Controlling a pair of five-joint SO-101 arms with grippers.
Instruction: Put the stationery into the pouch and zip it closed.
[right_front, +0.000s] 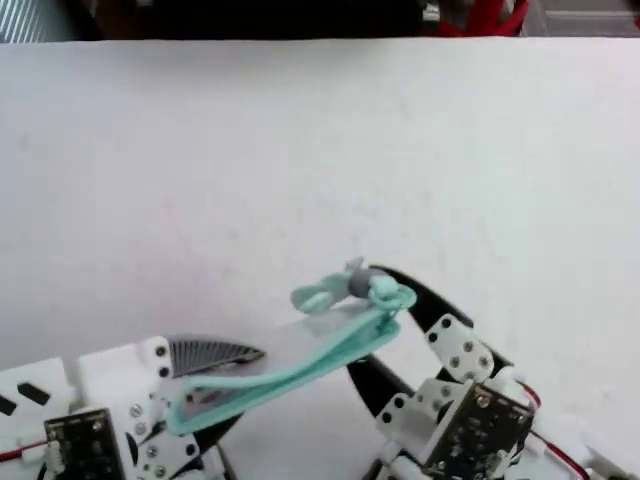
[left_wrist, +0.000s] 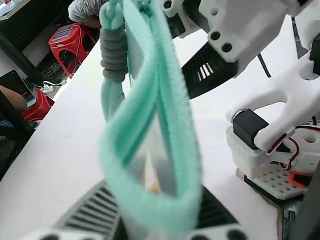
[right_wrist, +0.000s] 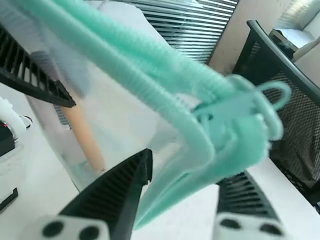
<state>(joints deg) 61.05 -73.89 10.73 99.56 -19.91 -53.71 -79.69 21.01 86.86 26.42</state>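
Zipping step, I think. Pouch (right_front: 290, 370), pencil (right_wrist: 85, 135) inside, is above front edge of the tabletop (right_front: 300, 150): my L end effector (left_wrist: 155, 220) clamps one end, R end effector (right_wrist: 187, 172) gapes around the zip pull (right_wrist: 235, 112). Next, R must pinch it & draw toward L.

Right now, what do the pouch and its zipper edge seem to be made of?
The pouch looks like clear, soft plastic, perhaps vinyl: a tan stick shows through it. Its zipper edge looks like matte mint woven fabric, judging by its ribbed surface.

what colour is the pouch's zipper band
Mint green; the zipper band shows best in the left wrist view.
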